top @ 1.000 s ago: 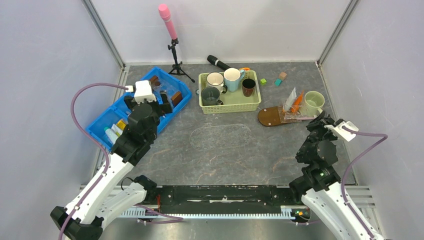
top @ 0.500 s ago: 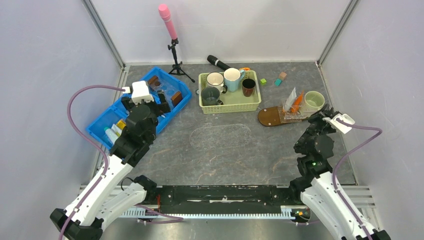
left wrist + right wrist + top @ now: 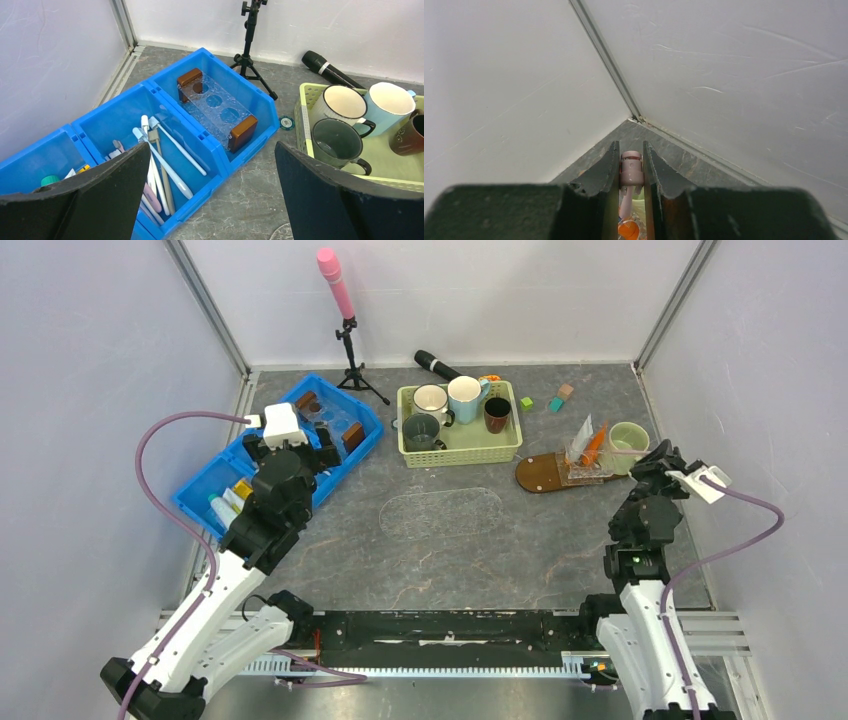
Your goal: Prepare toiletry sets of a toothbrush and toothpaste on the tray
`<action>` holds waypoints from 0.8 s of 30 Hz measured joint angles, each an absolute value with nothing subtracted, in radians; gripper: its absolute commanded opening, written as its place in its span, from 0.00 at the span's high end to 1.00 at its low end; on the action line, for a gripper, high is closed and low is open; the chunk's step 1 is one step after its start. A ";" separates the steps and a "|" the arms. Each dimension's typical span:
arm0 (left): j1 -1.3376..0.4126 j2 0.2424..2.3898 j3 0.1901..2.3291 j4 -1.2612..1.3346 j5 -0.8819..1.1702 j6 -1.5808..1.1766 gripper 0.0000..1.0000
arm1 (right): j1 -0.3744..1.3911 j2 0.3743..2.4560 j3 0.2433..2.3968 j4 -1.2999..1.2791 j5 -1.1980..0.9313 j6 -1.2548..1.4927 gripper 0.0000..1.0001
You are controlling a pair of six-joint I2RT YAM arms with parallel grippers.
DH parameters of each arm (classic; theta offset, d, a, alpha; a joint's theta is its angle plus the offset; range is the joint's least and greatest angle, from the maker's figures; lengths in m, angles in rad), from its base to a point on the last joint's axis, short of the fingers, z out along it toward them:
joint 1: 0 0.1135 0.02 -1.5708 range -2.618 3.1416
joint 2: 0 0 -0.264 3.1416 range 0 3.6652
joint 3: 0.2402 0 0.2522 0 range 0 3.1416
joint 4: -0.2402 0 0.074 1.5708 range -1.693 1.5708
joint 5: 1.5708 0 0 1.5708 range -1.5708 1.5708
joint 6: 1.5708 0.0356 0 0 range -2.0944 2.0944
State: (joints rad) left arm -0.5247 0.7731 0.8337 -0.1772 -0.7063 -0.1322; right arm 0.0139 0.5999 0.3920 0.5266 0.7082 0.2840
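The tray [image 3: 536, 476], a dark-brown oval board, lies right of centre with a clear rack on it. An orange toothpaste [image 3: 594, 446] stands in that rack and shows below my jaws as an orange tube [image 3: 628, 229]. My right gripper [image 3: 655, 456] [image 3: 630, 150] hovers by the tray's right end, shut on a pink toothbrush [image 3: 631, 169] that sticks out from between the fingers. My left gripper [image 3: 300, 445] [image 3: 210, 192] hangs open and empty over the blue bin [image 3: 210, 142]. Several toothbrushes [image 3: 162, 167] lie in its middle compartment. More tubes [image 3: 226, 502] sit in the near-left one.
A pale green basket [image 3: 461, 445] of mugs stands at the back centre. A green cup [image 3: 628, 438] sits just beyond the tray. A clear oval plate [image 3: 441, 513] lies mid-table. A microphone [image 3: 436, 365], a pink-topped tripod [image 3: 347, 335] and small blocks [image 3: 556, 400] stand along the back.
My right arm has swung right and toward the back, carrying the toothbrush past the tray's right end. The left arm has barely moved.
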 measured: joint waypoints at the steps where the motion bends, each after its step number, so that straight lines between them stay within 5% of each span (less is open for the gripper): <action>1: -0.525 0.772 0.833 -0.177 -0.706 -0.132 0.00 | -0.003 0.600 0.392 0.515 0.690 0.299 1.00; 24: -0.523 0.769 0.831 -0.176 -0.706 -0.132 0.00 | -0.173 0.670 0.379 0.461 0.395 0.417 1.00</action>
State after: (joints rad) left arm -0.5232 0.7692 0.8307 -0.1764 -0.7059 -0.1318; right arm -0.1726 0.6697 0.3790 0.4606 0.3946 0.4168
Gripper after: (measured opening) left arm 0.993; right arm 0.229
